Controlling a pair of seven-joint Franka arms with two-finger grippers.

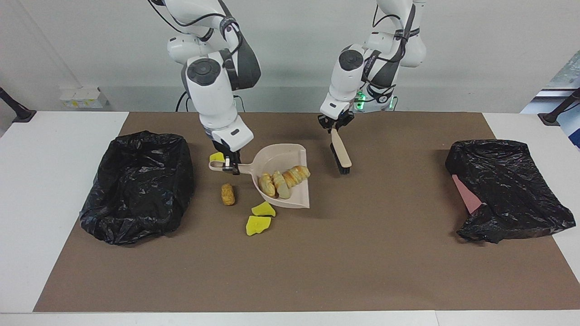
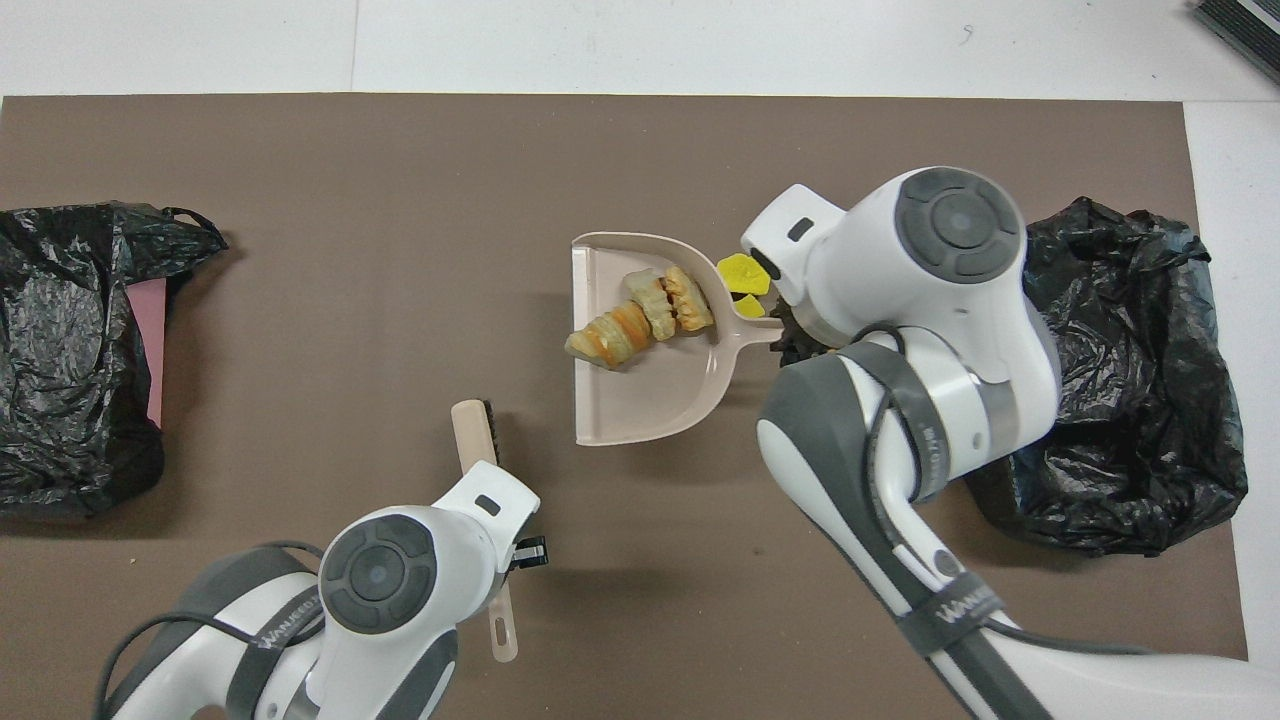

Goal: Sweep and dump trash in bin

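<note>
Dustpan [image 1: 290, 159] lifted, handle toward right gripper [image 1: 231, 168]

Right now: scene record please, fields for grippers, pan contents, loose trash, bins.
right gripper: shut on dustpan handle, pan raised
left gripper: shut on brush handle, brush raised
in pan: three bread lumps
loose on mat: brown nugget, three yellow sponge chunks, one under the pan handle
bins: black-bagged bin at right arm's end; black bag at left arm's end
</note>
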